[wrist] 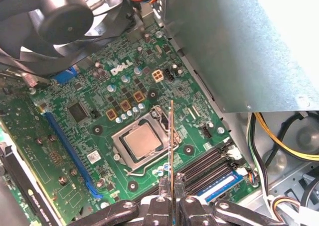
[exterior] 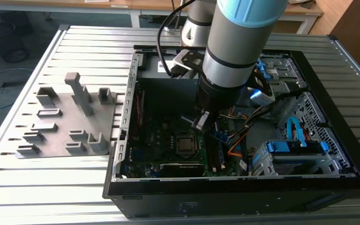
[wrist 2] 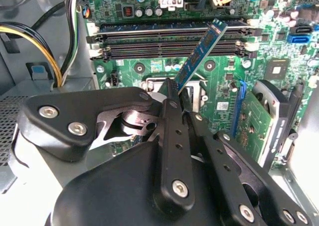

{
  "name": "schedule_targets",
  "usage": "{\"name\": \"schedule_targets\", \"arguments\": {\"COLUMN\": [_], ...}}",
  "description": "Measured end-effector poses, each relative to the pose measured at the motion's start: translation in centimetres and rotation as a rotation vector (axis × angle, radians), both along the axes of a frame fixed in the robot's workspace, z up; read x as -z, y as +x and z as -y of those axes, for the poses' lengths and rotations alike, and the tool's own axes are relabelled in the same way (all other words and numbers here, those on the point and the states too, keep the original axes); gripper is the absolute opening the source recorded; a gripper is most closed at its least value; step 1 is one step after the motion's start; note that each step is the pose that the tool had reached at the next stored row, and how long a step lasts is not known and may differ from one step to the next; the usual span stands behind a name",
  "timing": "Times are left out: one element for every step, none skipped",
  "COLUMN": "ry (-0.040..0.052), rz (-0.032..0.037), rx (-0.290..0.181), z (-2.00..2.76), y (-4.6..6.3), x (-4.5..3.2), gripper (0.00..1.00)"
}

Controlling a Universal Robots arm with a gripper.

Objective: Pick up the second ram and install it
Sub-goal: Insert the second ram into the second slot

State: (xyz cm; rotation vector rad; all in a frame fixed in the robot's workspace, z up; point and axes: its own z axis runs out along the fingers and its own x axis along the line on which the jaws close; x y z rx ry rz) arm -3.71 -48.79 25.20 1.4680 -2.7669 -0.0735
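Observation:
My gripper [wrist 2: 177, 90] is shut on the second ram [wrist 2: 199, 54], a narrow blue-green stick that slants up from the fingertips over the motherboard. Its free end hangs just above the black memory slots [wrist 2: 169, 46]. In the first wrist view the second ram [wrist: 172, 136] shows edge-on, rising from the gripper [wrist: 172, 185] beside the CPU socket [wrist: 142, 141]. A blue stick [wrist: 223, 184] sits in one slot near the fingers. In the exterior view the gripper [exterior: 201, 123] reaches down inside the open computer case [exterior: 129, 93].
A grey fixture plate [exterior: 61, 126] with upright holders lies on the slatted table at the exterior view's left. Yellow and black cables [wrist 2: 52, 61] run beside the slots. A fan [wrist: 65, 17], a long blue card slot [wrist: 70, 151] and a blue drive cage [exterior: 296, 149] crowd the case.

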Motion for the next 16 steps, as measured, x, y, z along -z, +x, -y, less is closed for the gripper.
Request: {"name": "schedule_targets", "arguments": {"ry": [0.0000,0.0000,0.0000,0.0000,0.0000,-0.0001,0.0000,0.0000,0.0000,-0.0001,-0.0001,0.0000,0.0000,-0.0001,-0.0001,-0.0001], "rz": [0.0000,0.0000,0.0000,0.0000,0.0000,0.0000,0.0000,0.0000,0.0000,0.0000,0.0000,0.0000,0.0000,0.0000,0.0000,0.0000], "rx": [0.004,0.009,0.014,0.018,0.022,0.027,0.031,0.035,0.040,0.044,0.049,0.053,0.057,0.061,0.065,0.069], "z": [0.00,0.00,0.00,0.00,0.00,0.00,0.00,0.00,0.00,0.00,0.00,0.00,0.00,0.00,0.00,0.00], "y": [0.00,0.00,0.00,0.00,0.00,0.00,0.00,0.00,0.00,0.00,0.00,0.00,0.00,0.00,0.00,0.00], "x": [0.00,0.00,0.00,0.00,0.00,0.00,0.00,0.00,0.00,0.00,0.00,0.00,0.00,0.00,0.00,0.00], "gripper": [0.14,0.14,0.14,0.14,0.14,0.14,0.14,0.14,0.14,0.14,0.14,0.14,0.14,0.14,0.14,0.14]}}
